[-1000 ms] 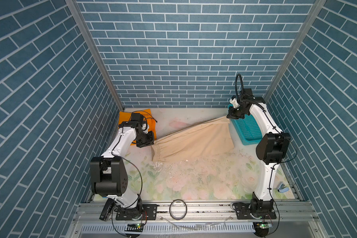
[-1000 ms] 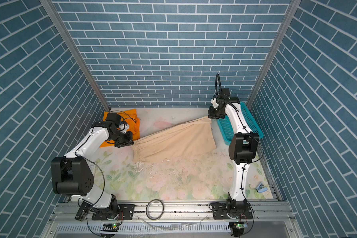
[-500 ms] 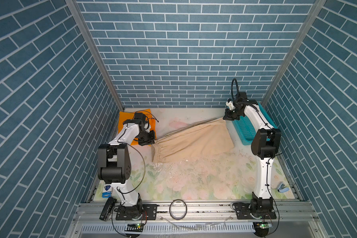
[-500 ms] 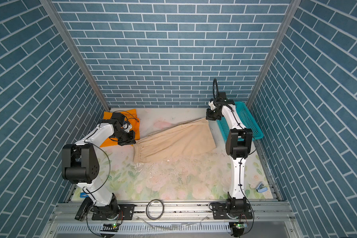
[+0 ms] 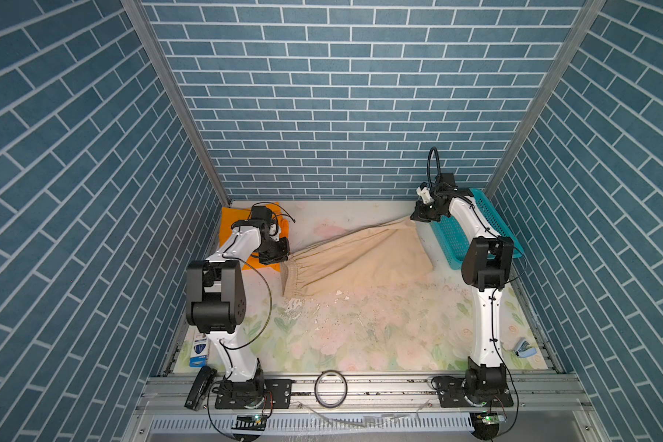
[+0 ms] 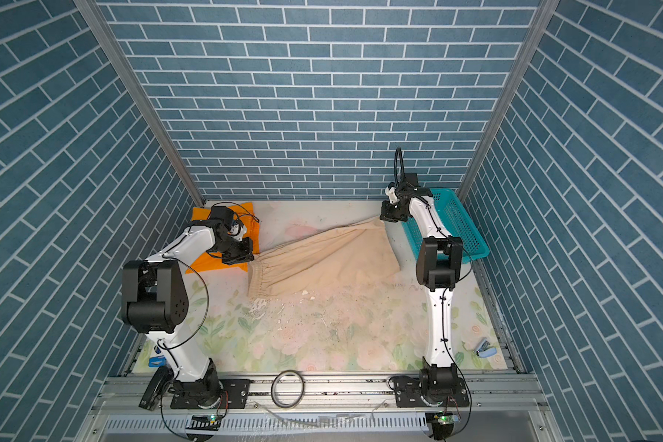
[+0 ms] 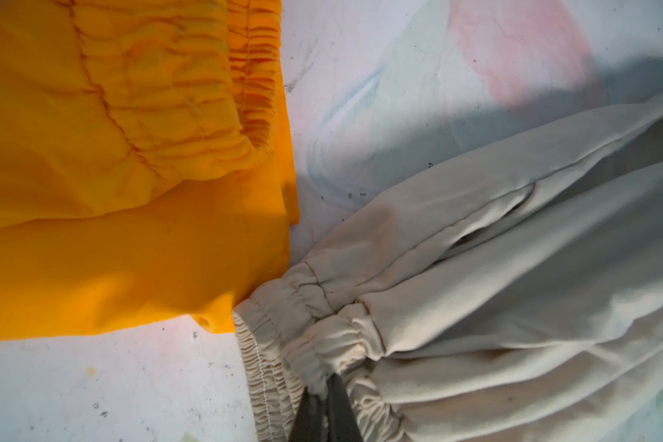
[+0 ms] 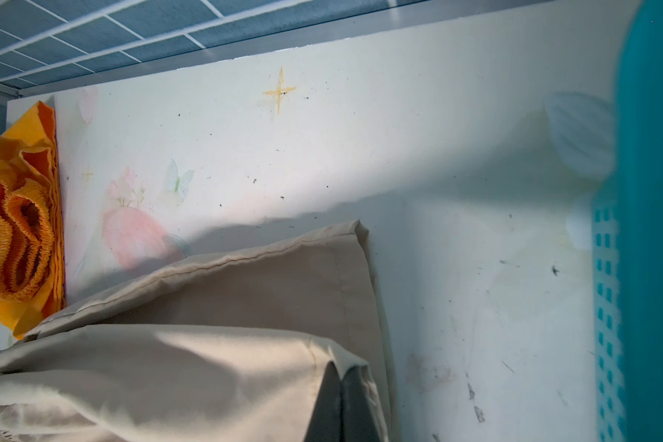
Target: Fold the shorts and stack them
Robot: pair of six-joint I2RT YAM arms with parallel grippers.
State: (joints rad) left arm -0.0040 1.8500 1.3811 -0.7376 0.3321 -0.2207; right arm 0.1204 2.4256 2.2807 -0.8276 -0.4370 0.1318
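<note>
Both top views show orange shorts (image 5: 231,219) apparently folded at upper left, while beige shorts (image 5: 355,255) mid-frame stretch between left end effector (image 5: 284,259) and right end effector (image 5: 415,219), each pinching one end; their folding and stacking are not yet done.

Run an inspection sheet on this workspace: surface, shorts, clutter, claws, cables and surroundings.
Surface: floral mat, scuffed and flaking near its middle.
Job's things: beige shorts unfolded, stretched between both claws; orange shorts at the back left; not stacked.
Clutter: teal basket back right, nothing seen inside; small blue tool front right; black stapler front left; ring on the front rail.
Claws: left claw shut on the beige waistband; right claw shut on a leg corner.
Cables: black loop above the right wrist; slack cable beside the left arm.
Surroundings: blue brick walls, metal corner posts.
</note>
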